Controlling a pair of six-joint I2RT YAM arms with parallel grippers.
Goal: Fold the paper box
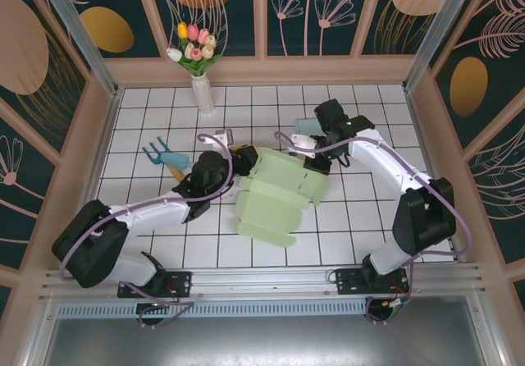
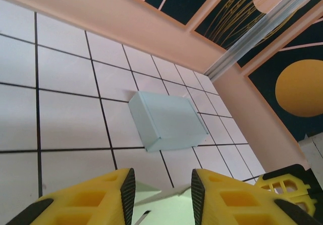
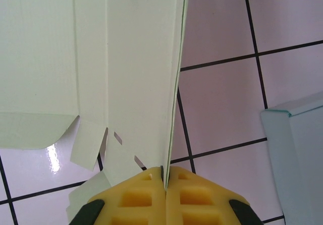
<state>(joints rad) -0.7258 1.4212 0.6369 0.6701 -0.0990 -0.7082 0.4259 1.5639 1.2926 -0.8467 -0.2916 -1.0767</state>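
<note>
Right now your right gripper pinches the edge of the paper box, its sheet stretching ahead of the fingers; your left gripper stands partly apart, a box corner between its fingers, a blue box lying beyond

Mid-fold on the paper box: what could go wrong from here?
Right pincer is shut on just the thin edge of the box, by the cut tabs: it may slip or tear.
Left pincer stands open, so the box may shift.
The blue box sits close by; it might get knocked.
</note>
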